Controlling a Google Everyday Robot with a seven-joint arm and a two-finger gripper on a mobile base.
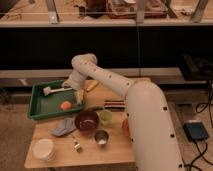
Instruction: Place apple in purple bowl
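Right, arm pose first. White smooth-shelled robot arm (145, 117), dark dots along its casing, comes in from the 5 o'clock corner of view. It runs up-left over the table's right side to a rounded elbow near centre, then folds back down toward 7 o'clock. Two-finger gripper (78, 95) at the end hangs low over the right part of the tray, pointing down, w/ a yellowish tip. Parted or closed: can't make out.

Small round orange-red apple (66, 105) lies on the floor of a shallow rectangular green plastic tray (42, 106), approx 8 o'clock from gripper. Near it, but apart.

Round dark purple-maroon bowl (87, 121), glossy inside, sits outside the tray on the light wooden table (85, 156). It is approx 5 o'clock from apple, 6 o'clock from gripper, just off the tray's front-right corner.

Other items:
- Brush w/ white head and pale handle (50, 90), in tray, 10 o'clock from apple.
- Small light-green cup (105, 117), just beside purple bowl at 3 o'clock; touching or not, can't tell.
- Small shiny metal cup (101, 137), 5 o'clock from purple bowl, pale inside.
- Crumpled grey-blue cloth (63, 127), soft folds, 9 o'clock from purple bowl, at tray's front edge.
- White round tub (43, 149), near table's front-left corner.
- Orange bowl (125, 128), only an edge showing, rest hidden behind arm.
- Thin coloured sticks (114, 105), lying flat at 12 o'clock from green cup; kind unclear.
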